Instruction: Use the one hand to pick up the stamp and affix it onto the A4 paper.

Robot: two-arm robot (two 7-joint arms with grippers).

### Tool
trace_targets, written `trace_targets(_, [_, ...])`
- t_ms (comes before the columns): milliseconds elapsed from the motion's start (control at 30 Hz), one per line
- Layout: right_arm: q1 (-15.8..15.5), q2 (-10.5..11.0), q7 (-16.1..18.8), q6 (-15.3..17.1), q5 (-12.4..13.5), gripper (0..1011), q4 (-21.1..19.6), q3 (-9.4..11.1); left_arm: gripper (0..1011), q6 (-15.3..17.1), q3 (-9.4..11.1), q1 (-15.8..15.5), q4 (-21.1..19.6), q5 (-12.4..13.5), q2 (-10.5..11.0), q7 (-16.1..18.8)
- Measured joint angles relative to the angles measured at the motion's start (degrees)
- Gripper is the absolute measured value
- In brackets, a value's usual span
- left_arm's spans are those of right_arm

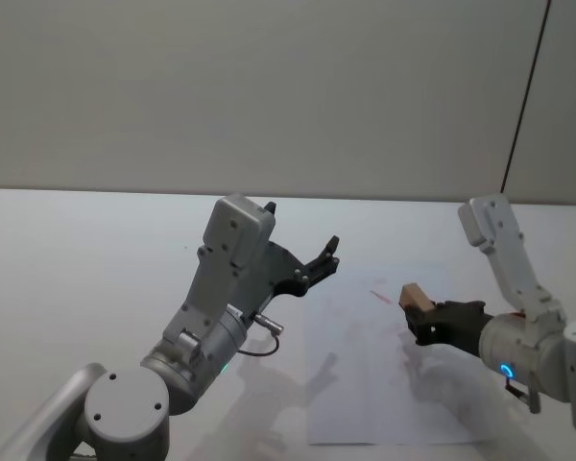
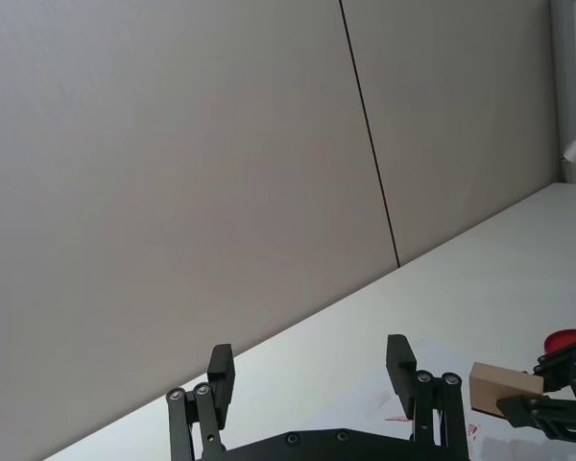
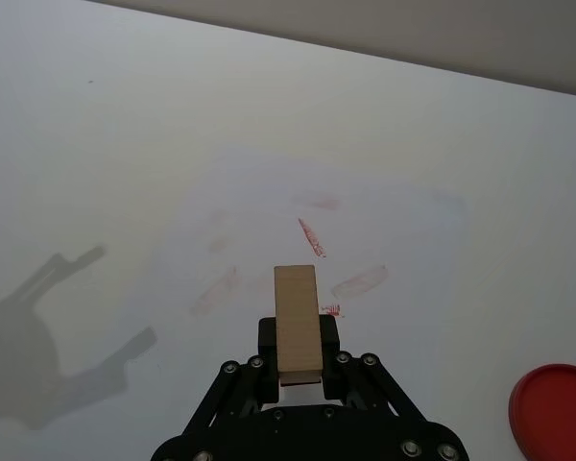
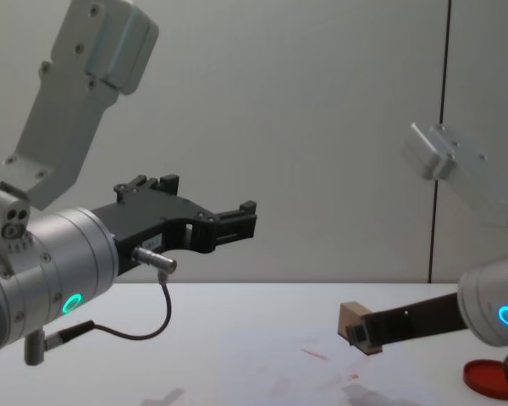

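Open room: the table is bare to the left of the A4 paper, and in the head view the sheet's left and near edges are free. Far side, the tabletop runs to a plain grey wall with one dark vertical seam.

Surface: white top with a white sheet on it, low contrast. We see faint red stamped marks and streaks across the sheet's middle and far part. The red ink pad lies flat on the table off the sheet's right side, near the right arm.

Right gripper: it reaches in from the right, and its wrist ring glows blue. Its jaws are narrow, clamped on the lower end of the stamp. The stamp is a tan wooden block and most of its length sticks out past the fingertips. It hangs over the right part of the sheet, above the red marks. In the chest view it sits clear of the surface, not touching the paper, and the arm's shadow falls on the sheet below.

Left gripper: it is raised well above the table, just left of the sheet's far left corner. Its fingers are spread wide and hold nothing. Its wrist ring glows green, and a cable loops under the wrist.
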Motion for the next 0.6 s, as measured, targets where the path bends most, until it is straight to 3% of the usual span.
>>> trace_targets(600, [-0.6,0.9,2.2,4.1,-1.1,226,-0.3,0.1,1002,0.0,0.0,0.0,0.0,0.0,0.0,0.0])
